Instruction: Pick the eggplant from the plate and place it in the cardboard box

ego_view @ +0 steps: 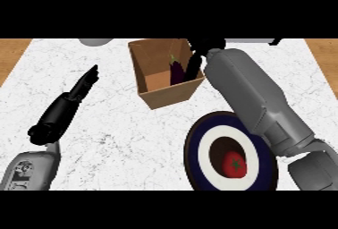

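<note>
Fingers of right hand (196,57) reach into cardboard box (158,96) beside eggplant (177,71); grasp indeterminate. Left hand (76,91) straight, empty. Tomato (234,164) on plate (196,147).

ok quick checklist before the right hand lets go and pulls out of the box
1. Eggplant inside the cardboard box: ok, it stands against the box's right wall.
2. Eggplant off the plate: ok, only a tomato lies there.
3. Right hand reaching into the box: ok, but whether its fingers hold the eggplant: cannot tell.
4. Box upright on the counter: ok.
5. Left hand out of the way: ok, open, left of the box.
6. Right forearm's path back: not ok, it passes over the plate's upper right rim.
</note>
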Available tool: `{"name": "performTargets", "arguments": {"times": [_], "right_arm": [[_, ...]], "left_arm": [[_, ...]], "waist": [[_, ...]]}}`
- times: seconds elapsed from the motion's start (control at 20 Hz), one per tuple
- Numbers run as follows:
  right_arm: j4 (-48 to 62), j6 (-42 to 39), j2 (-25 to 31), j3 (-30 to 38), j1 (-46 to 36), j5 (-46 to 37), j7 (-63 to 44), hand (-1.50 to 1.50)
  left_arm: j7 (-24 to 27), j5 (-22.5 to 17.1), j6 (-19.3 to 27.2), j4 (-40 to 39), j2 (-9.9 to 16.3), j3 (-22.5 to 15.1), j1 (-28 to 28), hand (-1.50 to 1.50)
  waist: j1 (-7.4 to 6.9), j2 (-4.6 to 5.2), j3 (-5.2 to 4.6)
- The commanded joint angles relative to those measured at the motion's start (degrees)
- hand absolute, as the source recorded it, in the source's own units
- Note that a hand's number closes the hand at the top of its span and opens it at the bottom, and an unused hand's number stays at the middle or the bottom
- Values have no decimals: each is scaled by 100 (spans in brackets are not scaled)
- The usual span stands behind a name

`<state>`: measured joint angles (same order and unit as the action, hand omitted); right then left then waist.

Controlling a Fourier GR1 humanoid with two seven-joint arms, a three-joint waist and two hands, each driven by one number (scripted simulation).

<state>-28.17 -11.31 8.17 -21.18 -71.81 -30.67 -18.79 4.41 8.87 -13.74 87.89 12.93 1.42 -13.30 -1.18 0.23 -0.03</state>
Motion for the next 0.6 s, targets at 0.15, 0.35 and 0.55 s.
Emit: {"name": "performTargets", "arguments": {"times": [0.15, 0.35, 0.55], "right_arm": [[-502, 947, 55, 928, 225, 678, 1288, -150], [-816, 1849, -237, 2261, 372, 1824, 1495, -150], [-855, 1968, -187, 3083, 551, 2569, 1526, -150]], "left_arm": [[-49, 0, -24, 28, 9, 18, 50, 0], [-138, -33, 47, 106, 23, 119, -106, 0], [-69, -85, -32, 48, 28, 126, -4, 0]], "waist": [[33, 1, 15], [65, 16, 34], [93, 7, 12]]}}
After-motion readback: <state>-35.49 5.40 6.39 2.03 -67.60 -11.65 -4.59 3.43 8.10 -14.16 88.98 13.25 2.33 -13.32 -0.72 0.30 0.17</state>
